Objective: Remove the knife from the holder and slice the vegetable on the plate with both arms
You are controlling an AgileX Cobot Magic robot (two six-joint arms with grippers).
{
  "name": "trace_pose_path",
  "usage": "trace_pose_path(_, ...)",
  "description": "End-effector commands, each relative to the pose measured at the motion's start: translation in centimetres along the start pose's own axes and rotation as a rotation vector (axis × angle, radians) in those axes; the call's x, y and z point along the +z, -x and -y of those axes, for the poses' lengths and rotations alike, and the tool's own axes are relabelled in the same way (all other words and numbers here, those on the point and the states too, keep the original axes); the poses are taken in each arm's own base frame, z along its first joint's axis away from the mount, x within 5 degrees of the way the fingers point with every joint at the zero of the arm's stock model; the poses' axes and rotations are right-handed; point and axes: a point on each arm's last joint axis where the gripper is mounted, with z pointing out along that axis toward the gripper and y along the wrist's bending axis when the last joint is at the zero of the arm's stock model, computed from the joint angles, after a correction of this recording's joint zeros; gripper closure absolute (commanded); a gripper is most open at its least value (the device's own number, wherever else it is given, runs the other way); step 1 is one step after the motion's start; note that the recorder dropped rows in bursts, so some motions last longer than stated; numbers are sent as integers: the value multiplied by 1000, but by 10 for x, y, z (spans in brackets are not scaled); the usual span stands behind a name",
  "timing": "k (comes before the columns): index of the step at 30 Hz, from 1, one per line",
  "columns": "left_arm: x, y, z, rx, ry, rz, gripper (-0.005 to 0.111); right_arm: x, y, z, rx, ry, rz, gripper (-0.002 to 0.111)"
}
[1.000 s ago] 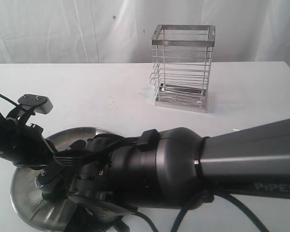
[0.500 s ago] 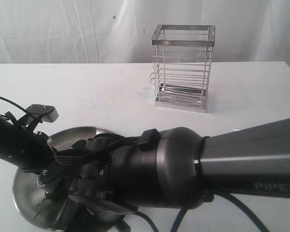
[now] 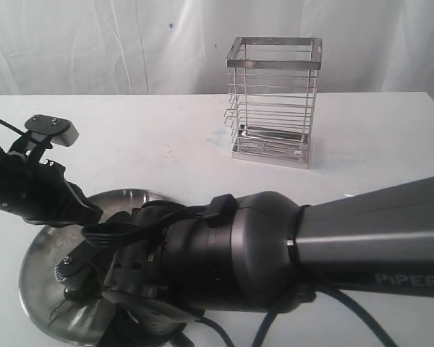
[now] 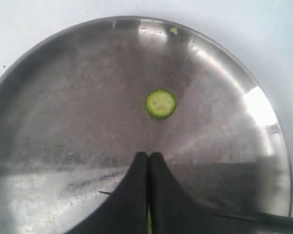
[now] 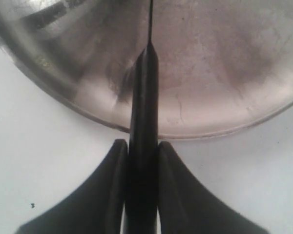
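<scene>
A single round, pale green slice of the vegetable (image 4: pixel 161 104) lies flat on the steel plate (image 4: pixel 73 73). My left gripper (image 4: pixel 148 157) hangs over the plate, its fingertips pressed together; a sliver of green vegetable (image 4: pixel 147 225) shows deeper between the fingers. In the right wrist view my right gripper (image 5: pixel 142 144) is shut on the black handle of the knife (image 5: pixel 144 97). The thin blade, seen edge-on, points in over the plate's rim (image 5: pixel 88 113). In the exterior view the right arm (image 3: pixel 275 253) covers most of the plate (image 3: pixel 43 253). The holder (image 3: pixel 273 101) holds no knife.
The wire holder stands at the back right of the white table (image 3: pixel 145 137), in front of a white curtain. The left arm (image 3: pixel 29 191) sits above the plate's left edge. A tiny green scrap (image 4: pixel 174 30) lies on the plate's rim.
The left arm dipped lower over the plate half a second ago, then rose. The right arm has barely moved.
</scene>
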Motion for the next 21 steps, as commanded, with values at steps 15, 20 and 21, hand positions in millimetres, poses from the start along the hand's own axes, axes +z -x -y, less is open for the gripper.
trace_pose_path(15,11,-8,-1,-4,-36,-68,107,11,0,-3,-11,7,-10,108)
trace_pose_path(20,18,-13,-4,-4,-41,-104,107,11,0,-3,-11,8,-8,108)
trace_pose_path(21,19,-13,-4,-4,-41,-104,107,11,0,-3,-11,8,-8,108)
